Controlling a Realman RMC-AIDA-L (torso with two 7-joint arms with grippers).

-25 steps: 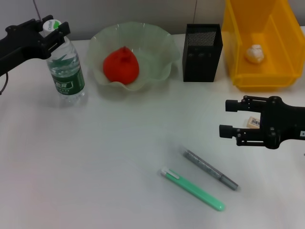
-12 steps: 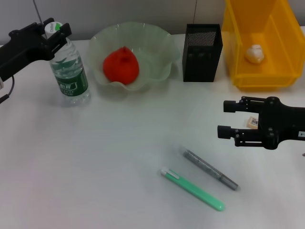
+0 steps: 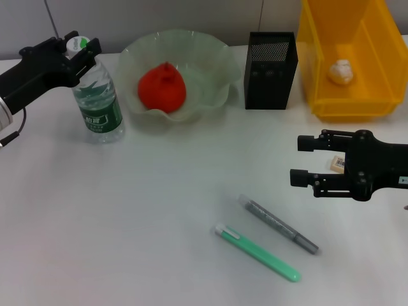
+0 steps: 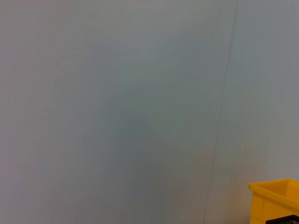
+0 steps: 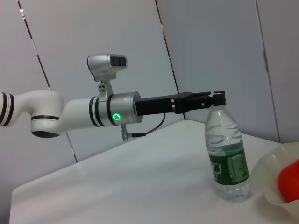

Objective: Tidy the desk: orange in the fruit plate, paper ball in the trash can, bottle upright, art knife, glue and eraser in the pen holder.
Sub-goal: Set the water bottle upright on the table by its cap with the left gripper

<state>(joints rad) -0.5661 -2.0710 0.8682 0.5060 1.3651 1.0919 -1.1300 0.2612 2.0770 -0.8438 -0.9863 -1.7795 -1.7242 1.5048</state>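
Standing upright on the surface (image 3: 127, 210), bottle (image 3: 99, 95) just left of fruit plate (image 3: 220, 67), left hand (image 3: 80, 49) clamped at its cap. Orange (image 3: 162, 87) sits in plate. Right hand (image 3: 305, 160) fingers apart, hovering beside eraser (image 3: 337, 164). Paper ball (image 3: 340, 71) in trash can (image 3: 319, 38).

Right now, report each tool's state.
Left tool: shut on the bottle, at its cap.
Right tool: open, holding nothing, beside the eraser.

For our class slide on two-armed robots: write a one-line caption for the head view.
Left gripper grips the upright bottle by its cap; open right gripper hovers by the eraser.
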